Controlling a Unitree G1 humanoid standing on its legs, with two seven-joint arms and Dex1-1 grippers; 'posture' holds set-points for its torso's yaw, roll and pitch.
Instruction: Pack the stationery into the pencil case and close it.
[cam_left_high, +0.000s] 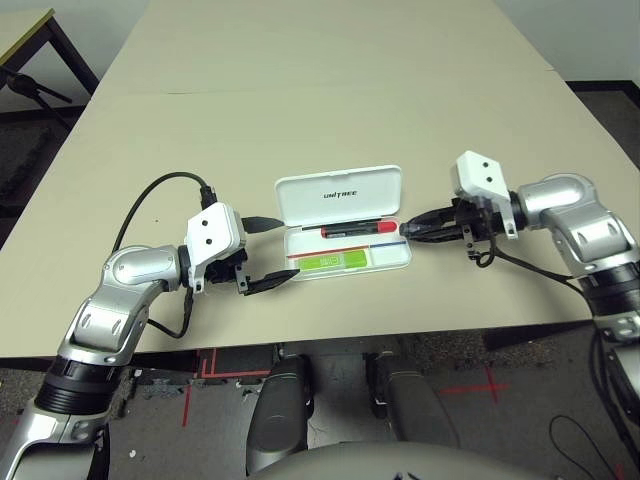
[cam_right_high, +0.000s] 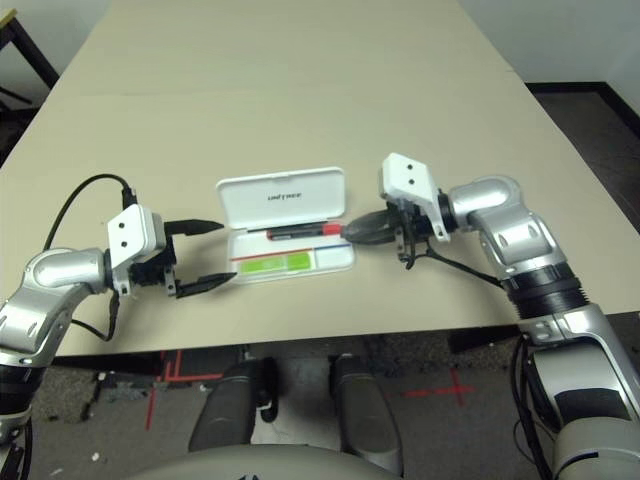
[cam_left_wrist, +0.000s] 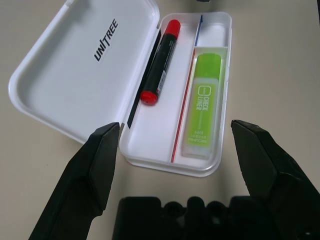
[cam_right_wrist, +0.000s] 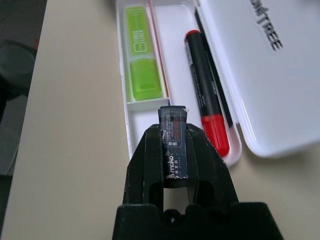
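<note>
On the left of the pencil case (cam_left_high: 343, 220), the left gripper (cam_left_high: 266, 252) waits with its two black fingers spread wide and nothing between them, just beside the case's left end. Pencil case: lies open on the table (cam_left_high: 300, 100), its printed lid (cam_left_wrist: 80, 70) folded back on the far side of the tray. Within the tray, the lime-green highlighter (cam_left_wrist: 202, 105) fills the near compartment, on the near side of the red-and-blue stripe (cam_left_wrist: 184, 107); the red marker (cam_left_wrist: 161, 62) lies beyond that stripe, along the hinge. At the case's right end, the right gripper (cam_right_wrist: 175, 137) has its fingers closed on the small dark grey block (cam_right_wrist: 173, 145), held end-on just above the tray's right rim. Judged step: placing the last item. A small free pocket (cam_right_wrist: 147, 112) lies beside the highlighter's end, and the block probably belongs there. To do it well, carry the block fully past the rim, lower it until nearly seated, then release, so it does not tip onto the marker or bounce out. The lid can then be swung shut, possibly with the left gripper steadying the tray.
</note>
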